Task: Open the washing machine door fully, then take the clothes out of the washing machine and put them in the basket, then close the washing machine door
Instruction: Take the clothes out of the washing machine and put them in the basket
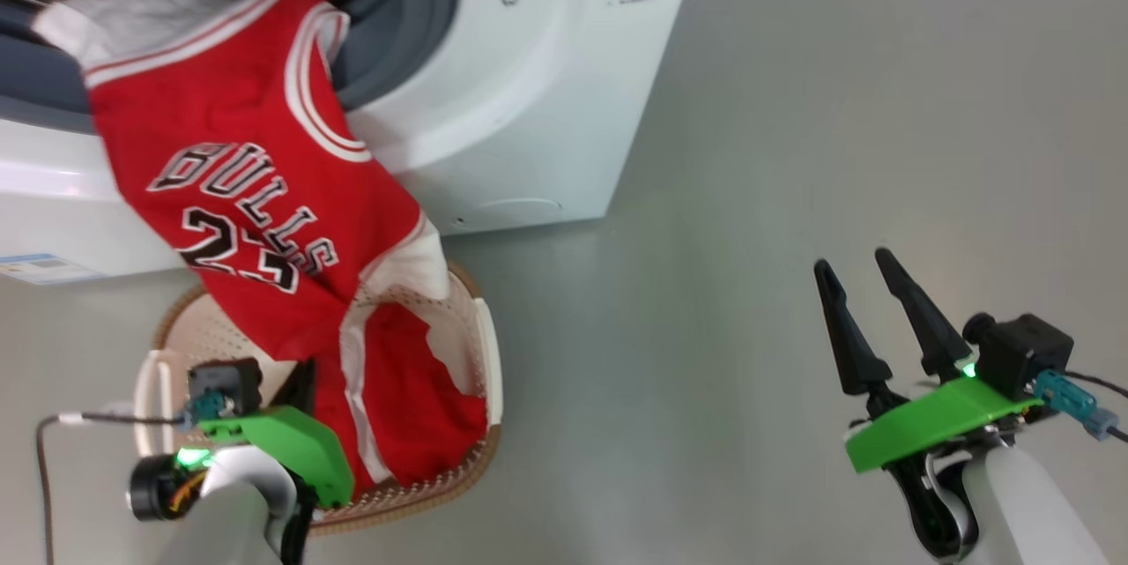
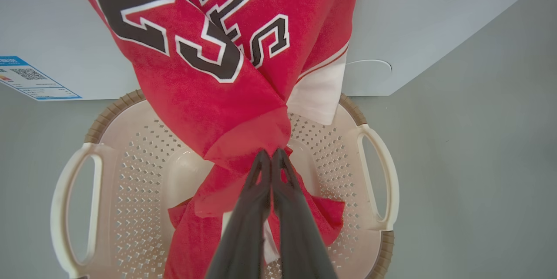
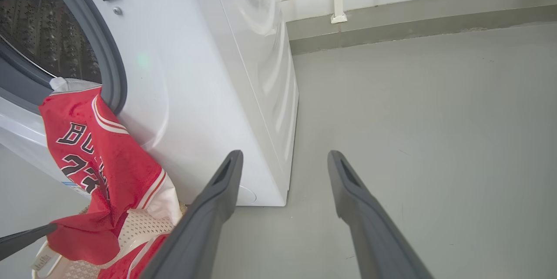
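Pinching red clothes (image 2: pixel 209 109): left pincer (image 2: pixel 271 153) | right pincer (image 3: pixel 283 153): apart | basket (image 2: pixel 139 183): perforated cream plastic

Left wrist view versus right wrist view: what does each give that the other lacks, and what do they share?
Left wrist: the left gripper shut on a fold of the clothes, right over the basket, both handles in sight. Right wrist: the right gripper open over bare floor, plus the drum and grey gasket. Shared: the clothes, the basket and the washing machine front.
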`<state>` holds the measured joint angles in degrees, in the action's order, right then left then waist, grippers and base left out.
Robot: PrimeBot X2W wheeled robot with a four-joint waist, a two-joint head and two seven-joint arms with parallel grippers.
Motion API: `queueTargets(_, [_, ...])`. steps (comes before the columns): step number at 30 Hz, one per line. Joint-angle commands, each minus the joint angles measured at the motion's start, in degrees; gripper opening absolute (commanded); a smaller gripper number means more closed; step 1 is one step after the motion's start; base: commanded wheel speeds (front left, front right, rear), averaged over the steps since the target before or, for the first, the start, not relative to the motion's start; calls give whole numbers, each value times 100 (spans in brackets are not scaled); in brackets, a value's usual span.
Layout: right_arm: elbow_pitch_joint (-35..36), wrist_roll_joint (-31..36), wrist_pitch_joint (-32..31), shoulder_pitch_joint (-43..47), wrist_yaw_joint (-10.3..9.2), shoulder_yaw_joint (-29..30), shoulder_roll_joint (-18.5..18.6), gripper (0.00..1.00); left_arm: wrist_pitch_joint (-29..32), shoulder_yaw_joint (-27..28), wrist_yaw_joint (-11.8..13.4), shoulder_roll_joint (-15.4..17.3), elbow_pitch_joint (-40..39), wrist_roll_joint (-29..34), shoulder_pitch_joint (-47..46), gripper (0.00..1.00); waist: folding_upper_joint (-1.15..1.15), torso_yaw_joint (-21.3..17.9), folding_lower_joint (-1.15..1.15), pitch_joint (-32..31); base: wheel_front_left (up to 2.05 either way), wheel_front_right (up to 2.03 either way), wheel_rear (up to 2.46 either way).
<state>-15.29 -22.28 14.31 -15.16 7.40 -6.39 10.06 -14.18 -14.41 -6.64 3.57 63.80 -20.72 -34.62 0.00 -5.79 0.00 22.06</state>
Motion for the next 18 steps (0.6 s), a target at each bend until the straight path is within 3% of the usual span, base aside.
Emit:
queueTargets(1, [166,-13,69,-100,9,-130,-13,100,-70,114,-37,201,102,28,-176,0,0,-193,0,219,0,0,0])
queueTargets(7, [207,-14,69,-261,9,-214,-90,100,-52,-40,-66,418,706,83,-689,0,0,-402,0,547,0,0,0])
queueTargets(16, [252,4,69,-445,9,-267,-184,100,209,-103,-75,682,951,18,-1119,0,0,-575,0,890,0,0,0])
queueTargets(17, [253,6,69,-454,9,-264,-190,100,223,-93,-76,692,960,-6,-1149,3,0,-579,0,904,0,0,0])
queueTargets(18, [250,9,69,-459,9,-260,-194,100,229,-90,-76,700,967,-24,-1172,23,0,-579,0,910,0,0,0])
